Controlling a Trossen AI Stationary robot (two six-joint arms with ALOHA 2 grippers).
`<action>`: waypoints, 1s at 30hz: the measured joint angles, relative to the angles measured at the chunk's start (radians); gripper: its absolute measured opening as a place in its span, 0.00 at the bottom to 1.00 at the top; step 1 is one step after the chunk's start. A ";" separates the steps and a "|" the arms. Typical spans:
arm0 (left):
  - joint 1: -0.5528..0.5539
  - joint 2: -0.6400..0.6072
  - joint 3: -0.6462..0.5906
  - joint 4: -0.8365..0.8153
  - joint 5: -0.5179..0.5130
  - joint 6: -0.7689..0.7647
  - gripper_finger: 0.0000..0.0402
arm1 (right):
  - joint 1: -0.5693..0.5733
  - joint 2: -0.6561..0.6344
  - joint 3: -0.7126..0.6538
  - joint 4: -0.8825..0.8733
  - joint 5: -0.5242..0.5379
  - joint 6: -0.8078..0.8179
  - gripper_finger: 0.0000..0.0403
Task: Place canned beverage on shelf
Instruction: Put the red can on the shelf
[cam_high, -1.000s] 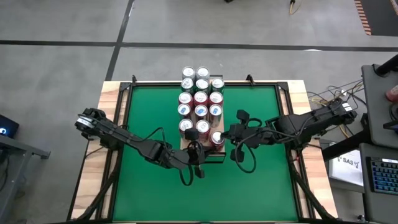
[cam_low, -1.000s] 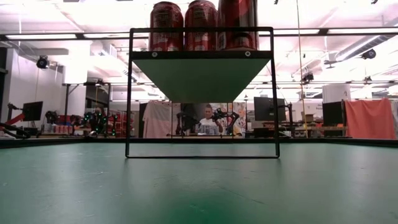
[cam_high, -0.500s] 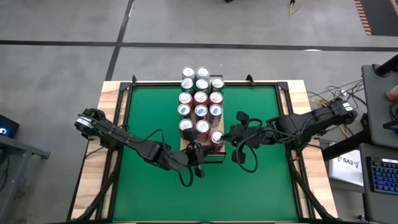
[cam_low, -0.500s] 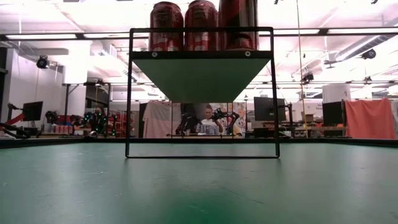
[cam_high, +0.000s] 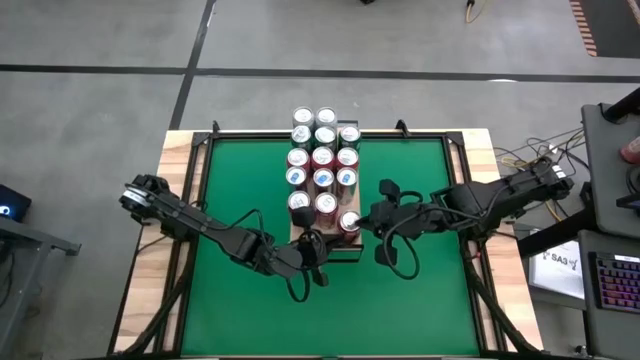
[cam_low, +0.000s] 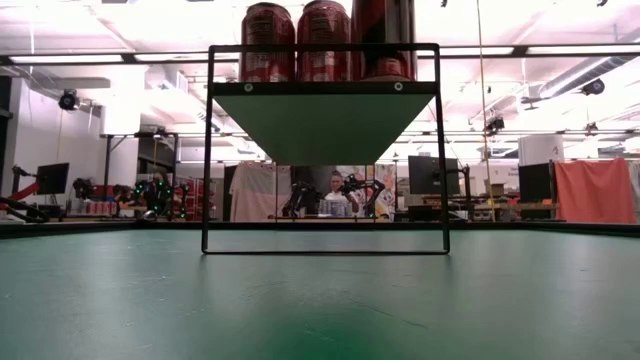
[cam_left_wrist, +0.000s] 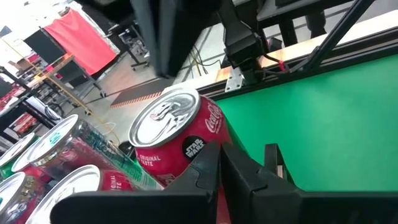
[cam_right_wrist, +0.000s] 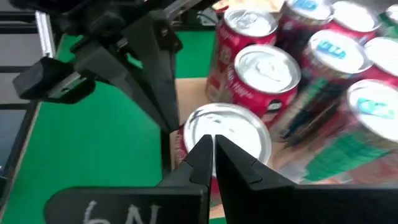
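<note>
The shelf (cam_high: 340, 251) is a pale wooden board on a dark frame (cam_low: 325, 90) at the table's middle, loaded with several cans in three rows. The nearest right can, a red cola can (cam_high: 348, 221), stands upright on the board's near right corner; it also shows in the left wrist view (cam_left_wrist: 171, 134) and the right wrist view (cam_right_wrist: 227, 134). My right gripper (cam_high: 366, 217) is shut at that can's right side, its tips over the can's top (cam_right_wrist: 212, 149). My left gripper (cam_high: 318, 243) is shut at the shelf's near end, pointing at the can (cam_left_wrist: 221, 163). My right gripper's shut fingertips (cam_right_wrist: 202, 152) show in front of the can's silver top (cam_right_wrist: 242, 130), coming level from the table's right; whether they touch it I cannot tell. My left gripper's shut fingertips (cam_left_wrist: 208, 162) show against the can's red wall (cam_left_wrist: 186, 155); whether they touch I cannot tell.
Several red and teal cans (cam_high: 322, 155) fill the shelf toward the far edge. Green surface (cam_high: 240, 180) lies open on both sides and under the shelf (cam_low: 320, 290). A pale wooden rim (cam_high: 175, 170) surrounds it. A desk with a keyboard shows at the far right.
</note>
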 joint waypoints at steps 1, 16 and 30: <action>-0.002 0.000 0.000 0.000 0.001 0.001 0.00 | 0.000 0.000 0.005 -0.007 0.015 -0.005 0.02; -0.003 0.011 0.000 -0.003 0.016 -0.010 0.00 | -0.002 0.045 -0.013 -0.012 0.087 -0.031 0.02; -0.003 0.010 0.000 0.000 -0.005 -0.010 0.00 | 0.013 0.031 -0.013 -0.026 0.045 0.010 0.02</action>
